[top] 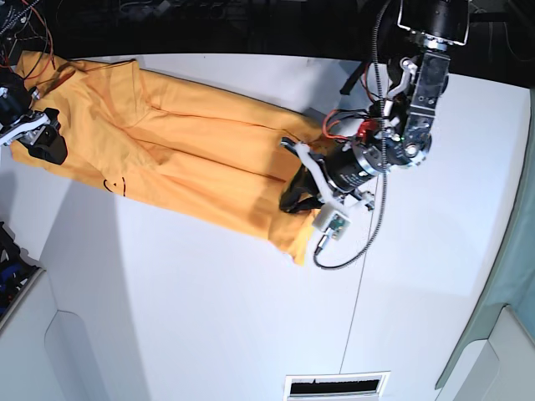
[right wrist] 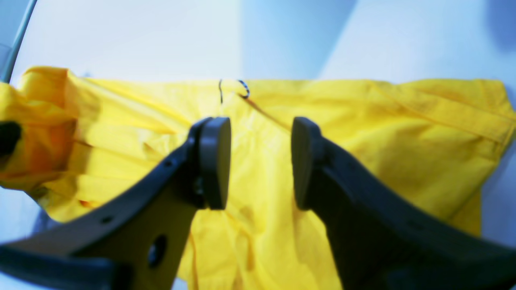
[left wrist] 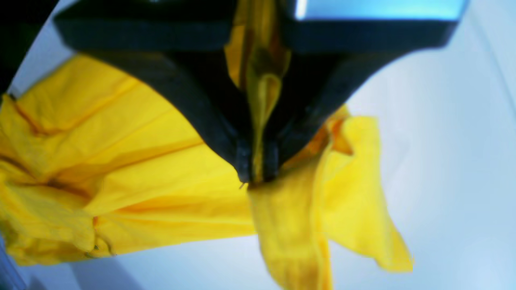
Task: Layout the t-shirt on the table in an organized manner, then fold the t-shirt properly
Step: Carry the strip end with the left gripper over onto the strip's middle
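The orange-yellow t-shirt [top: 192, 159] lies stretched in a long creased band across the white table [top: 209, 301], from the far left corner toward the middle. My left gripper [top: 294, 199] is shut on the shirt's near-right end; in the left wrist view [left wrist: 258, 175] yellow fabric [left wrist: 141, 181] is pinched between the black fingers and hangs below them. My right gripper [top: 40, 140] is at the shirt's left end. In the right wrist view [right wrist: 258, 161] it is open, its pads [right wrist: 215, 161] apart above the fabric [right wrist: 363, 133]. A bit of black lettering [top: 113, 185] shows near it.
A thin dark seam [top: 355, 292] runs across the table right of the shirt. A cable loop [top: 351, 251] hangs from the left arm. A vent slot [top: 334, 386] sits at the near edge. Wires [top: 25, 25] hang at the far left corner.
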`<act>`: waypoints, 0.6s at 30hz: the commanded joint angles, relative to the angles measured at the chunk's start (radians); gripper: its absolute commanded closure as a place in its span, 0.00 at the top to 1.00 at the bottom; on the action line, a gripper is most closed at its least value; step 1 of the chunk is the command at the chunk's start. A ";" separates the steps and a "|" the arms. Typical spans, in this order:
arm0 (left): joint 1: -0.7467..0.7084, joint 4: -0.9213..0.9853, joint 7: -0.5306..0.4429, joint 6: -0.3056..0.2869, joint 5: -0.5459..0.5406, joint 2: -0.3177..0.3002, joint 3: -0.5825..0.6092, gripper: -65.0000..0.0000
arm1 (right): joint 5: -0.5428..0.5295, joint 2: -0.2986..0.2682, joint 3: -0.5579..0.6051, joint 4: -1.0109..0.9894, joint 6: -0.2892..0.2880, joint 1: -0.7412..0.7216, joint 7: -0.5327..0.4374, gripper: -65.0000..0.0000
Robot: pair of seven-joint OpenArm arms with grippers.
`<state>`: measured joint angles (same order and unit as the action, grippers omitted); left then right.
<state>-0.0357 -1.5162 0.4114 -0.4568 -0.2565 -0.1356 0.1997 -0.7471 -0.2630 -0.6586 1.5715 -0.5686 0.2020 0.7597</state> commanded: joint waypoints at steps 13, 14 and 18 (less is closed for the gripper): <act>0.016 0.022 0.016 0.102 0.104 0.174 0.227 0.00 | -0.015 -0.016 -0.006 0.016 -0.004 -0.008 -0.023 0.38; 0.016 0.039 0.015 0.102 0.103 0.177 0.232 0.09 | -0.016 -0.017 -0.006 0.016 -0.004 -0.008 -0.023 0.38; 0.016 0.080 0.019 0.090 0.068 0.177 0.261 0.56 | -0.006 -0.017 -0.006 0.016 0.002 -0.008 -0.023 0.50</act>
<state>-0.0338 -1.4193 0.4492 -0.3557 -0.1757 0.0307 0.4591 -0.7395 -0.2634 -0.6586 1.5715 -0.5648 0.2020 0.7593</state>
